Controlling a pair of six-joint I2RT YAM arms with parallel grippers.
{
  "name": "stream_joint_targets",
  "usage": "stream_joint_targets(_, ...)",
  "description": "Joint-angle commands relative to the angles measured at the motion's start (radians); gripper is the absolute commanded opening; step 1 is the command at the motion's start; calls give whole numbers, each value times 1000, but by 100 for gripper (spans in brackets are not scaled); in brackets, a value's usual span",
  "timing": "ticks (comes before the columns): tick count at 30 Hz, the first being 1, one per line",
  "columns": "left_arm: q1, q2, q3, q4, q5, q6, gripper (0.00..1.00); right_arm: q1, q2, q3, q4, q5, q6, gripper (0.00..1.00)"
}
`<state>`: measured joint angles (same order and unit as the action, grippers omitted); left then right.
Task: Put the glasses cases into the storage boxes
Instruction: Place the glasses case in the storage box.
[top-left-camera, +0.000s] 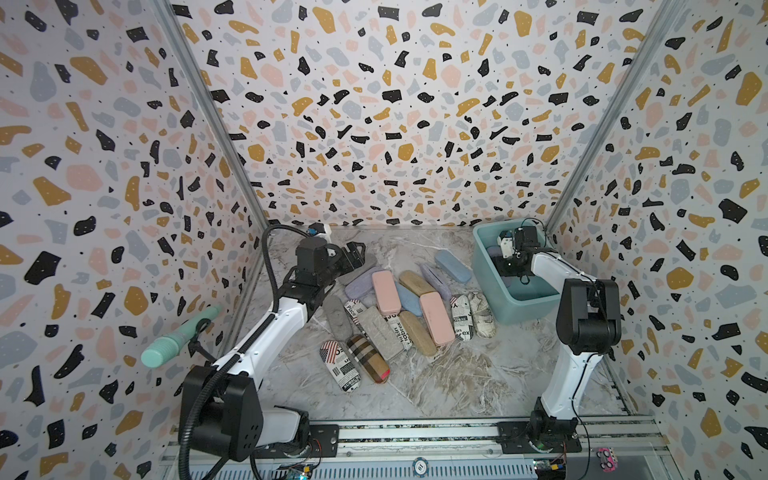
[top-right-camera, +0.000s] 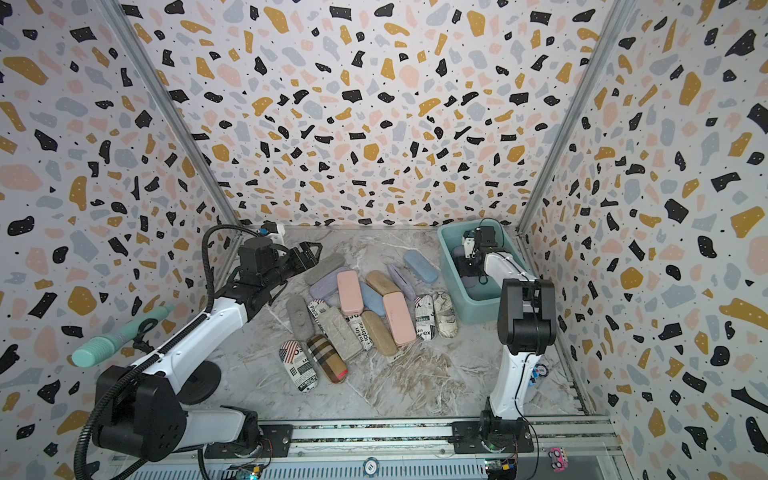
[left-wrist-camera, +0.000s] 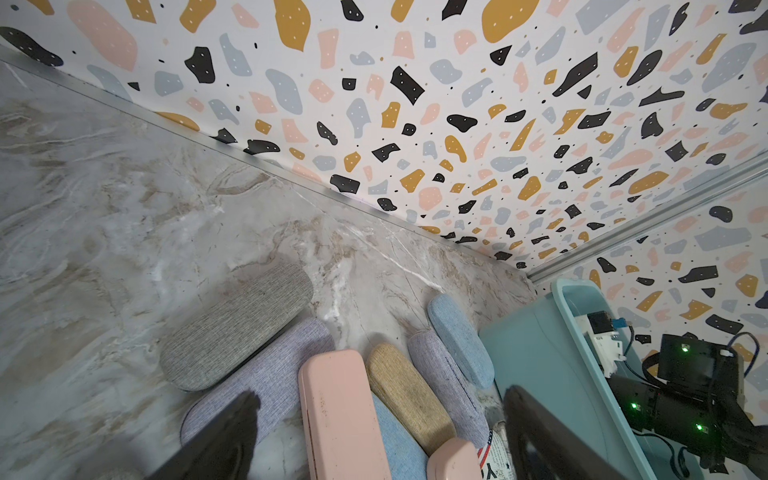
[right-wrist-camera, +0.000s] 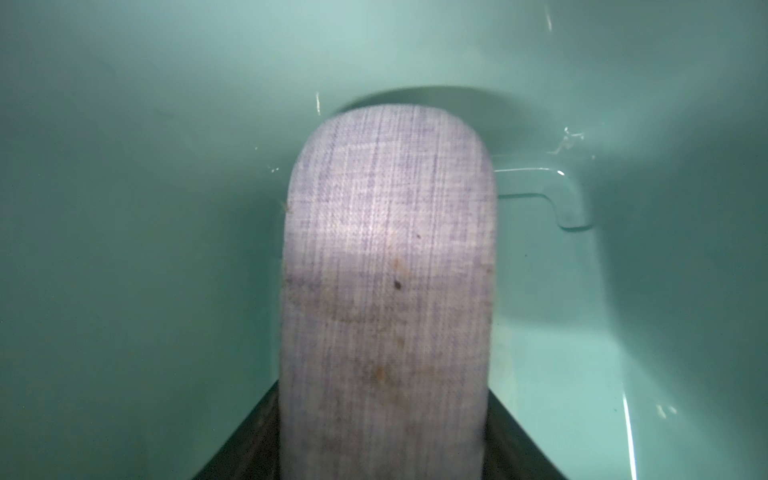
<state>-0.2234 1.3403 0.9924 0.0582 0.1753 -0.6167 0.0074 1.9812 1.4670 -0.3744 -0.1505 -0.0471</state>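
Several glasses cases lie heaped on the marble floor: two pink (top-left-camera: 386, 293) (top-left-camera: 436, 318), two blue (top-left-camera: 453, 266), two tan (top-left-camera: 415, 282), two lilac, some grey (top-left-camera: 362, 266), a plaid (top-left-camera: 368, 359) and newspaper-print ones (top-left-camera: 340, 365). My left gripper (top-left-camera: 355, 253) (left-wrist-camera: 380, 399) hangs open above the pile's back left; below it lie a pink case (left-wrist-camera: 340, 411) and a lilac one (left-wrist-camera: 274, 374). The teal storage box (top-left-camera: 528, 309) (top-right-camera: 469, 309) stands at the back right. My right gripper (top-left-camera: 509, 266) (right-wrist-camera: 382, 415) reaches down inside it, shut on a lilac case (right-wrist-camera: 390, 249) whose far end nears the box's bottom (right-wrist-camera: 166, 166).
A mint-green ribbed cylinder (top-left-camera: 178, 338) on a black stand juts from the left wall. Patterned walls close in the back and both sides. The arms' mounting rail (top-left-camera: 415, 432) runs along the front. Bare marble floor (top-left-camera: 457, 374) lies in front of the pile.
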Motion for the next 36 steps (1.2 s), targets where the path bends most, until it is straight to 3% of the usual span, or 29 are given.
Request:
stream_joint_targets(1, 4, 5, 14, 36, 13, 17, 93, 2, 13, 47, -38, -10, -8, 60)
stream_joint_targets(19, 4, 0, 13, 39, 21, 9, 93, 24, 13, 102, -73, -20, 49, 77)
stream_joint_targets(36, 4, -6, 9, 45, 15, 11, 93, 106, -274, 70, -41, 200, 163, 78)
